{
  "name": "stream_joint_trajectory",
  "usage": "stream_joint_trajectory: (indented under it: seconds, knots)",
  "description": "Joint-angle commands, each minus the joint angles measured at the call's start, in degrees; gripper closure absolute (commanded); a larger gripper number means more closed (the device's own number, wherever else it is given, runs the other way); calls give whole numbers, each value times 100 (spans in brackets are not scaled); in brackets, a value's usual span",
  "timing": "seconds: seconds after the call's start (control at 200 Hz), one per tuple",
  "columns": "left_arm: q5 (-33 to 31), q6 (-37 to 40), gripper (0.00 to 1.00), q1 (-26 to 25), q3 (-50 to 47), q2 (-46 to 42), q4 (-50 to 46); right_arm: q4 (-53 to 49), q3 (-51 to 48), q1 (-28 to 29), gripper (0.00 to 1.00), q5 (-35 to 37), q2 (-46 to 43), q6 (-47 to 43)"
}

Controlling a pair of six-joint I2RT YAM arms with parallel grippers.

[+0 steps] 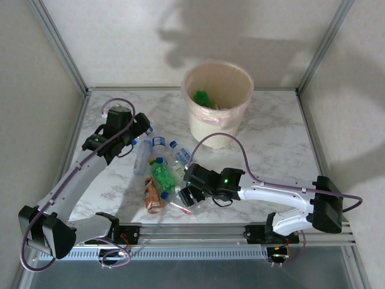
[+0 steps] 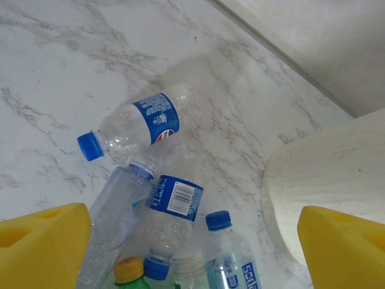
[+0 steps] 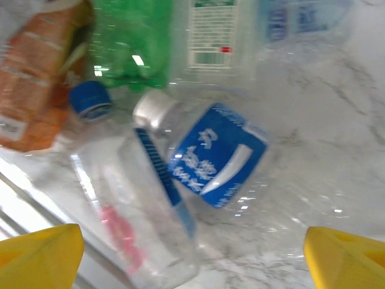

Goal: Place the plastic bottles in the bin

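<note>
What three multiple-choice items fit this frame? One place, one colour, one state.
1. Where does the round peach-beige plastic bin stand?
A. far middle of the white marble table
B. near left corner
C. between the arm bases
2. What colour is the plastic bottle lying inside the bin?
A. orange
B. clear
C. green
3. How is the right gripper?
A. shut on a bottle
B. open above the loose clear plastic bottles
C. inside the bin
Key: 1 A, it stands by the back edge; 2 C, green shows inside the rim; 3 B, yellow fingers wide apart.
</note>
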Motion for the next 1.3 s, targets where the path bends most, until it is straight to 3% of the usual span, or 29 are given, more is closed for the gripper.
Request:
stream_joint_trajectory:
  seconds: [0.0,0.526,0.991,1.292]
  knots:
    - [229,-106,11,45,-78,-106,159,-464,35,-211,4,594,225,-134]
    - [344,-64,11,201,-174,-168,222,121,-14,-554,1,467,1200,-544]
    - [428,-117,11,265,-324,-171,316,157,-79,-863,1,87,792,-338]
    - [431,-151,11,292,-350,-208,349,-357,531,-811,1,114,968,-920]
